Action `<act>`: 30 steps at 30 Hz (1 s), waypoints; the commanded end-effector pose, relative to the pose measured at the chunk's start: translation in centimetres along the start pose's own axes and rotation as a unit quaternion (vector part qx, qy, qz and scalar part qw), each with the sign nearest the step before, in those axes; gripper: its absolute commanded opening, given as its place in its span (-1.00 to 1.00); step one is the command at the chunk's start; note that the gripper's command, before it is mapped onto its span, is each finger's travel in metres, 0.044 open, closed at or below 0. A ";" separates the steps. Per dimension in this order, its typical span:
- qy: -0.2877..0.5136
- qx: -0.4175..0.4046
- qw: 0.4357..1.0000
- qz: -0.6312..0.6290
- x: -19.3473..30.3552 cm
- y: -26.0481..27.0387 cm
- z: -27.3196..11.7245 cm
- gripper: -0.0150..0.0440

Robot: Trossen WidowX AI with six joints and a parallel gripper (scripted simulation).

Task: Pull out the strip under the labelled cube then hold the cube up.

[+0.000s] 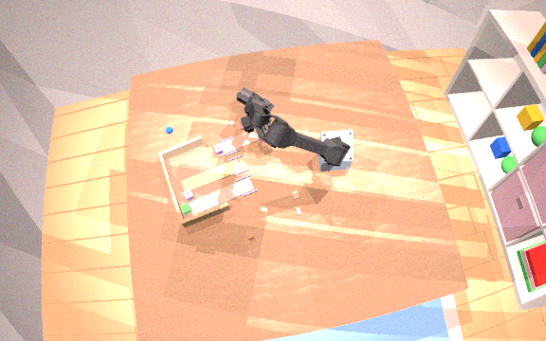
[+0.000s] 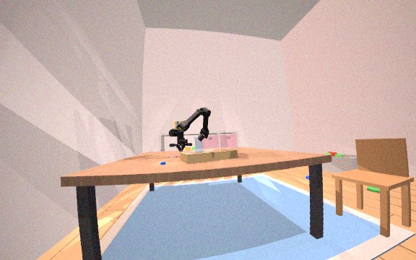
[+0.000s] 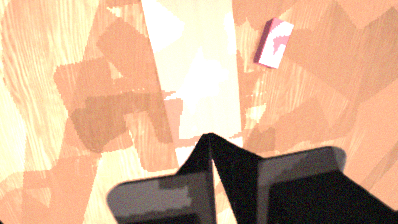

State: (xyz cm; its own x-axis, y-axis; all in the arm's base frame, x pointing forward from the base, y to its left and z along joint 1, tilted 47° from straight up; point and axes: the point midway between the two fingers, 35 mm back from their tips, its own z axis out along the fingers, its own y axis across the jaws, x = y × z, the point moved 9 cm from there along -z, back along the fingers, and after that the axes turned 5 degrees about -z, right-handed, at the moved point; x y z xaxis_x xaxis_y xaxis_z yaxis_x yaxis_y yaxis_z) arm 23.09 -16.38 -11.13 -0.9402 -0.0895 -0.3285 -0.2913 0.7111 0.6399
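One black robot arm [image 1: 303, 142] [image 2: 193, 117] reaches over a brown wooden table [image 1: 325, 260] [image 2: 121, 170], its gripper [image 1: 248, 124] [image 2: 180, 148] [image 3: 208, 138] pointing down. The fingers are closed together, tip against tip, and the close view shows nothing between them. Their tips sit over a pale, flat strip [image 1: 227, 148] [image 3: 200, 65]; whether they press on it cannot be told.

A low, wood-coloured tray [image 1: 171, 185] [image 2: 197, 157] stands on the table, open on the side toward the arm's base. The strip runs from near the tray's opening toward the gripper. On its tray end rests a pale purple cube [image 1: 219, 151]. A second pale purple cube [image 1: 189, 194] is inside the tray, near a green cube [image 1: 186, 208] in the corner. The labels are too small to read, so which purple cube is the labelled one is unclear; neither is in the gripper.

Beside the strip, near the fingertips, lies a small pink block [image 3: 274, 44]. A blue piece [image 1: 169, 130] [image 2: 162, 163] lies outside the tray.
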 end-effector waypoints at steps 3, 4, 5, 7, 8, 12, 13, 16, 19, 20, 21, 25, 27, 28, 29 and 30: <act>0.008 -0.002 1.000 0.001 -0.4 -0.2 -4.0 -0.49; 0.008 -0.002 1.000 0.001 -0.4 -0.2 -4.0 -0.49; 0.008 -0.002 1.000 0.001 -0.4 -0.2 -4.0 -0.49; 0.008 -0.002 1.000 0.001 -0.4 -0.2 -4.0 -0.49; 0.008 -0.002 1.000 0.004 -0.6 -0.2 -3.9 -0.40; 0.008 -0.002 1.000 0.026 -2.8 -0.4 -3.9 -0.05; 0.008 -0.002 1.000 0.026 -3.0 -0.3 -3.9 0.04; 0.007 -0.002 1.000 0.026 -4.1 -0.3 -3.9 0.31; 0.007 -0.002 1.000 0.026 -5.0 -0.4 -4.0 0.58; 0.007 -0.002 1.000 0.026 -5.5 -0.4 -4.0 0.67; 0.007 -0.002 1.000 0.026 -5.7 -0.4 -4.0 0.75; 0.007 -0.002 1.000 0.026 -7.1 -0.4 -4.2 1.00; 0.007 -0.002 1.000 0.026 -7.8 -0.4 -4.2 1.00; 0.007 -0.003 1.000 0.026 -8.3 -0.4 -4.3 1.00; 0.007 -0.003 1.000 0.026 -8.5 -0.4 -4.3 1.00; 0.007 -0.003 1.000 0.026 -8.8 -0.4 -4.3 1.00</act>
State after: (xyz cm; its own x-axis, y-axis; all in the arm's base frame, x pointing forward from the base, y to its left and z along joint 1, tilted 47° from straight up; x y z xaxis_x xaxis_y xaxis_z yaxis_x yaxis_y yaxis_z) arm 29.66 -18.94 -5.96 -0.9556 -0.0692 -0.2864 -0.2481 0.7132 0.6556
